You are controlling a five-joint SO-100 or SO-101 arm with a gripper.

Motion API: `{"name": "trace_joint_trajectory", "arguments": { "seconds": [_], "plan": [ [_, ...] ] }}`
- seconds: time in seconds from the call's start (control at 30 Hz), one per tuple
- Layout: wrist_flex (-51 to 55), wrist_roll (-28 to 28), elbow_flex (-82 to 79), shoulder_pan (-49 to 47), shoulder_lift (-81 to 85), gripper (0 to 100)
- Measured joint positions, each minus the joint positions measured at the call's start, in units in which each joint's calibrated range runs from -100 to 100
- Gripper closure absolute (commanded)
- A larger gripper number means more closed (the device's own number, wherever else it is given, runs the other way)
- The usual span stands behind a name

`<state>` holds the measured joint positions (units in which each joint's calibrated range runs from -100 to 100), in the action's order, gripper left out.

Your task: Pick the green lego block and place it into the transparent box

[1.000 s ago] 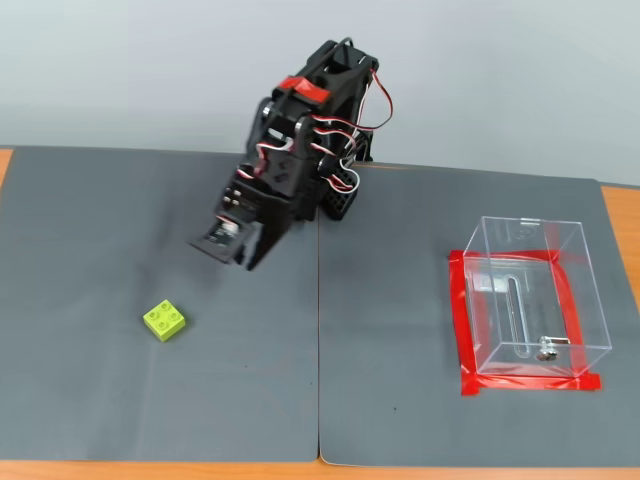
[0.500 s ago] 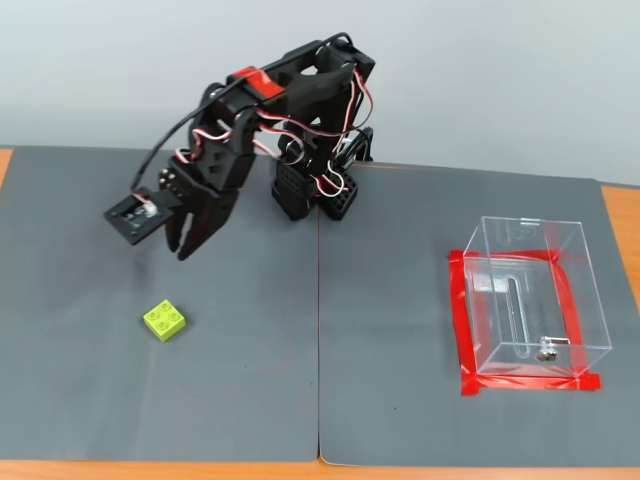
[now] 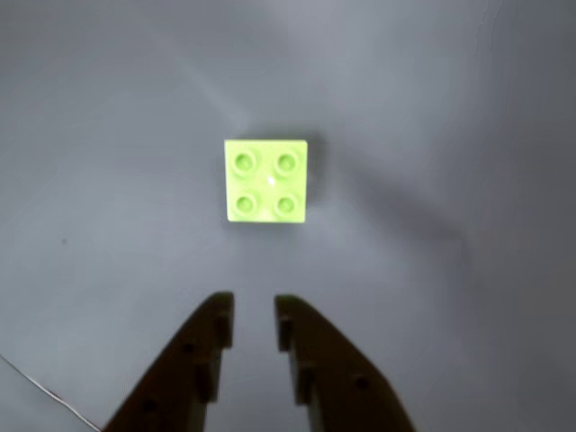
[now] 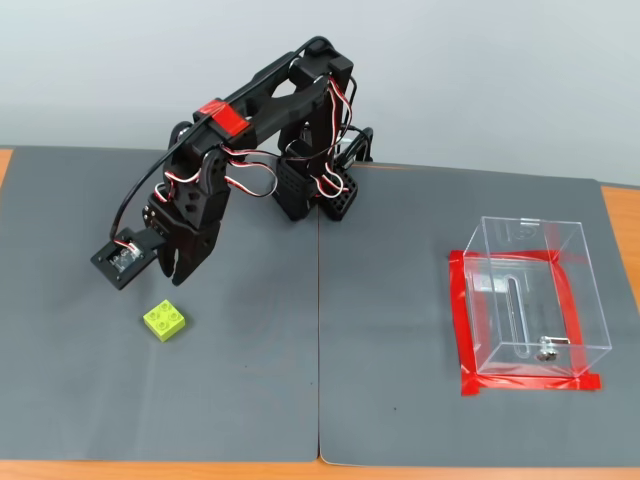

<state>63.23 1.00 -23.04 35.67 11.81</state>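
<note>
Transparent box [image 4: 528, 298] holds one small metal piece [image 4: 546, 349]; gripper [image 4: 178, 276], narrowly parted and empty, hovers at 12 o'clock of green lego block [image 4: 165, 320].

mat [image 4: 250, 400] around green lego block [image 4: 164, 320] bare | transparent box [image 4: 528, 300] well apart

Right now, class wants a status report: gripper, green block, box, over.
Gripper empty, slightly open, hovering short of green lego block. Block flat on grey mat, studs up, untouched. Transparent box far right in fixed view. Nothing in the way.
</note>
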Motion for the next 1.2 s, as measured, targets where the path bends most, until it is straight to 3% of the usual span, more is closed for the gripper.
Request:
{"name": "trace_joint_trajectory", "arguments": {
  "seconds": [0.23,0.47,1.2],
  "plan": [
    [-3.82,0.00,0.00,-1.40,-2.12,80],
    [-9.89,0.00,-3.32,-1.77,-3.99,73],
    [-21.51,1.81,-7.72,-4.20,-14.27,72]
  ]
}}
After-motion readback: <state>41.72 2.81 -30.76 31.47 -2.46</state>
